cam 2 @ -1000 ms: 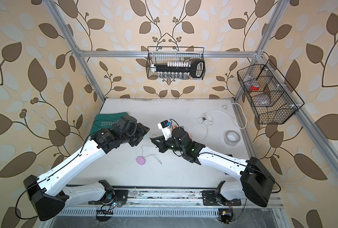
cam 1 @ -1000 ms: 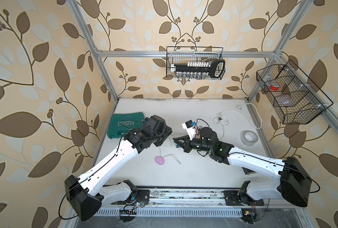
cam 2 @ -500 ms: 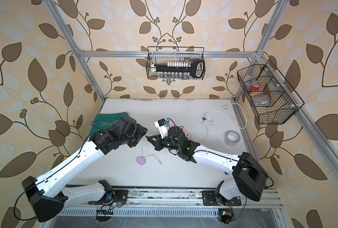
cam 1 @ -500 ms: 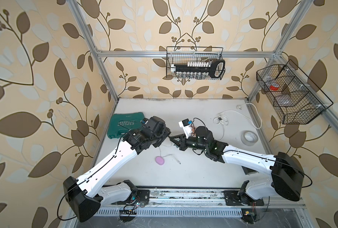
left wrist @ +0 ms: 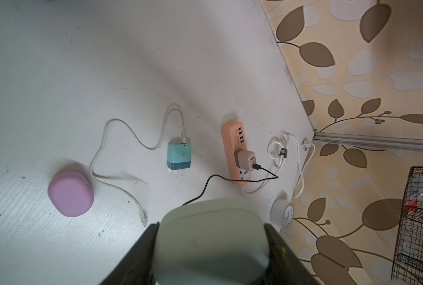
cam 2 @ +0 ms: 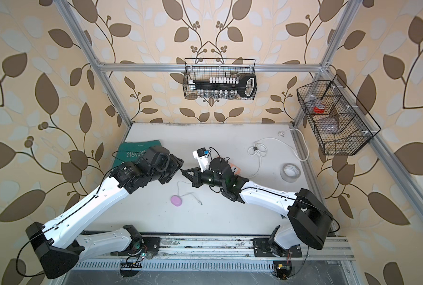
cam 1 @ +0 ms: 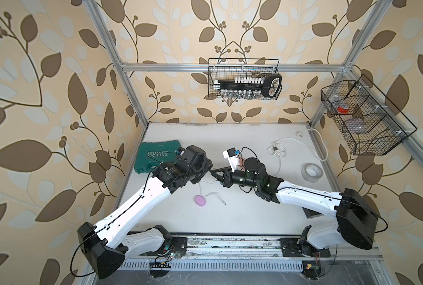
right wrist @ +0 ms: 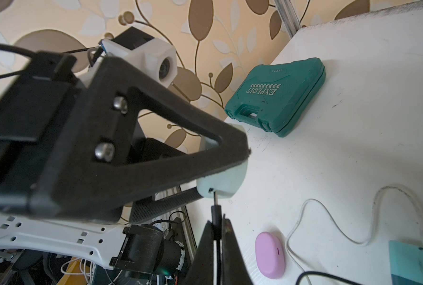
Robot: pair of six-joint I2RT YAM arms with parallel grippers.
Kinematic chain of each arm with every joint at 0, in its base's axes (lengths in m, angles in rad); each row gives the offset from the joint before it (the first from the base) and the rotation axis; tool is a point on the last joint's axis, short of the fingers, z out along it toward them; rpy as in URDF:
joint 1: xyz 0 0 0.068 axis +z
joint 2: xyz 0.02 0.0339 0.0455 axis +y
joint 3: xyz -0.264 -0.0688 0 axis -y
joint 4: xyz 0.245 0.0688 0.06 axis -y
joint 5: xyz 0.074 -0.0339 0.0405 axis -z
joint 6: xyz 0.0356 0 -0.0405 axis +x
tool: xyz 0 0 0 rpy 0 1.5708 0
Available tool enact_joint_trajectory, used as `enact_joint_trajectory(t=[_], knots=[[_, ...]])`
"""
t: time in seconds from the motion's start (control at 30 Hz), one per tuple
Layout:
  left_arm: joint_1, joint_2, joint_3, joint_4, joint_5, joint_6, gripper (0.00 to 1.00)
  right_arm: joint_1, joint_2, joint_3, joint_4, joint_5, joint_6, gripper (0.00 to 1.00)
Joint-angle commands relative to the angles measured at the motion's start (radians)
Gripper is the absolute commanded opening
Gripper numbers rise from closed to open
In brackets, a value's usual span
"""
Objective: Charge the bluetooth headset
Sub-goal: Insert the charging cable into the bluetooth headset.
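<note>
My left gripper (left wrist: 211,225) is shut on the bluetooth headset's pale mint case (left wrist: 210,241), held above the table; one of its fingers (right wrist: 156,148) covers much of the case (right wrist: 224,177) in the right wrist view. My right gripper (right wrist: 216,228) is shut on the black charging plug (right wrist: 215,212). The plug's metal tip touches the case's face right beside its small port (right wrist: 210,190); I cannot tell whether it is in. In both top views the two grippers (cam 1: 206,167) (cam 1: 213,171) meet tip to tip mid-table. The black cable (left wrist: 205,187) runs to a beige adapter (left wrist: 246,159).
A pink earbud case (cam 1: 200,200), a white cable (left wrist: 131,138) and a teal charger (left wrist: 179,156) lie below the grippers. The orange power strip (left wrist: 235,153), tape roll (cam 1: 313,172) and white cord (cam 1: 292,145) lie to the right. A green tool case (cam 1: 156,158) lies far left.
My right arm has reached left with the plug until its tip met the case in my left gripper. The left gripper has barely moved.
</note>
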Motion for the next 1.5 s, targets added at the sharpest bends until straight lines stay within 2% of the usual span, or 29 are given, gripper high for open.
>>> enact_joint_trajectory(t=[0.0,0.33,0.77,1.47], knots=[[-0.011,-0.021,0.011,0.009,-0.020,0.016,0.39,0.005,0.017,0.030,0.059,-0.032,0.020,0.08],[-0.017,-0.026,0.004,0.021,-0.019,0.016,0.39,0.002,0.033,0.036,0.090,-0.029,0.065,0.08],[-0.026,-0.051,0.007,-0.005,-0.088,0.031,0.38,0.001,0.013,-0.017,0.123,-0.016,0.118,0.08],[-0.039,-0.050,0.007,0.001,-0.106,0.032,0.38,0.005,-0.012,-0.042,0.134,-0.013,0.132,0.08]])
